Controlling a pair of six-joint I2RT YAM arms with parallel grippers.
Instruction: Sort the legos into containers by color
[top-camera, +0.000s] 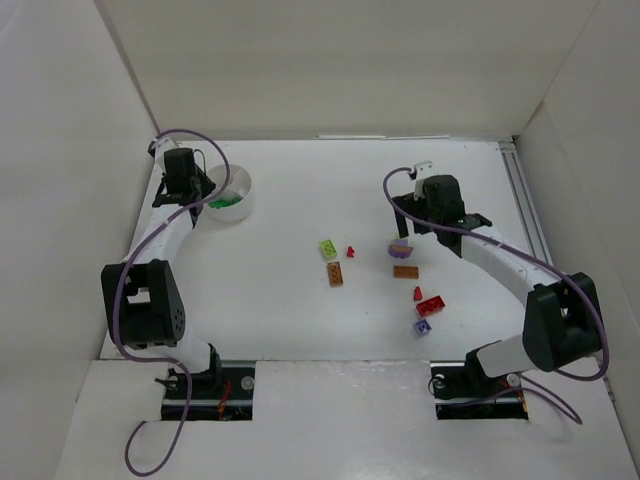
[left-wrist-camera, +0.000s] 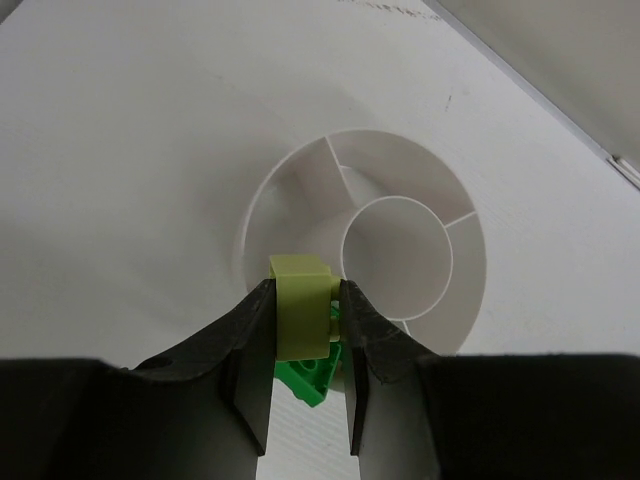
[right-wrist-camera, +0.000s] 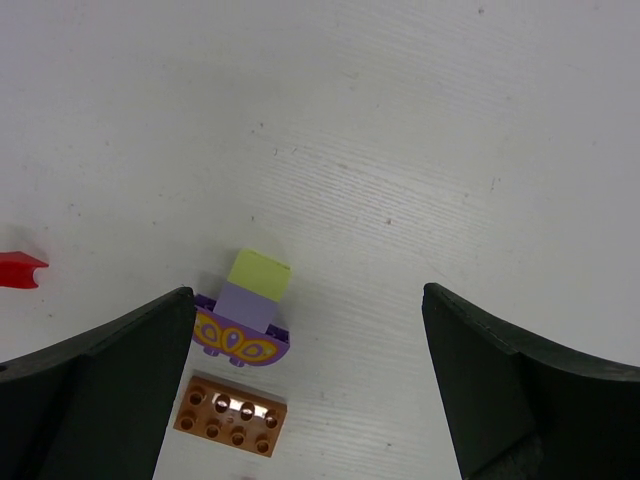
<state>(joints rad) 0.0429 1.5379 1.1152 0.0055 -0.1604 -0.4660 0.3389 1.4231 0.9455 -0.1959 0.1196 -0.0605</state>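
While blocky lime-yellow brick (left-wrist-camera: 298, 305) is being pinched by left gripper (left-wrist-camera: 303, 298) over white dish (left-wrist-camera: 400, 145) near far-left corner, right gripper (right-wrist-camera: 308, 295) is being held spread wide.

The white table (top-camera: 280, 320) carries a round dish (top-camera: 250, 195). Right of the dish lie a lime brick (top-camera: 327, 247), red chip (top-camera: 351, 251) and orange brick (top-camera: 334, 274); farther from the dish, a purple piece (top-camera: 400, 249), orange plate (top-camera: 405, 271), red wedge (top-camera: 418, 293), red brick (top-camera: 430, 306) and lilac brick (top-camera: 423, 327).

White table (top-camera: 270, 320) between plain white walls (top-camera: 330, 60), evenly lit.
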